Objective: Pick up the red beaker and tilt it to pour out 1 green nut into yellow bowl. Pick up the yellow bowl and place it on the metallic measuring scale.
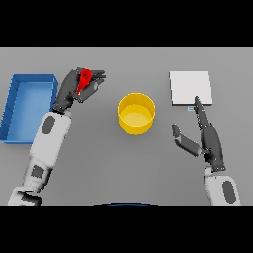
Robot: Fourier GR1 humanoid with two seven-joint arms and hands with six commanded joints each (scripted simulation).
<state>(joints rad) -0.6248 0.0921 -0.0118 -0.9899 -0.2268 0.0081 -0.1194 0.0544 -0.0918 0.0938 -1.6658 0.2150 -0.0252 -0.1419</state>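
Grey table (99, 163): left hand (74, 89) fingers grip red beaker (84, 79); right hand (210, 141) fingers straight.

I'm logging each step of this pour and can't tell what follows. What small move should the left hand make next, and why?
Probably carry the red beaker rightward until it is above the yellow bowl, before tilting further. The left hand has its fingers curled round the beaker, but it sits left of the bowl, beside the blue bin, so anything poured now would likely land on the table. No nut shows in the bowl.
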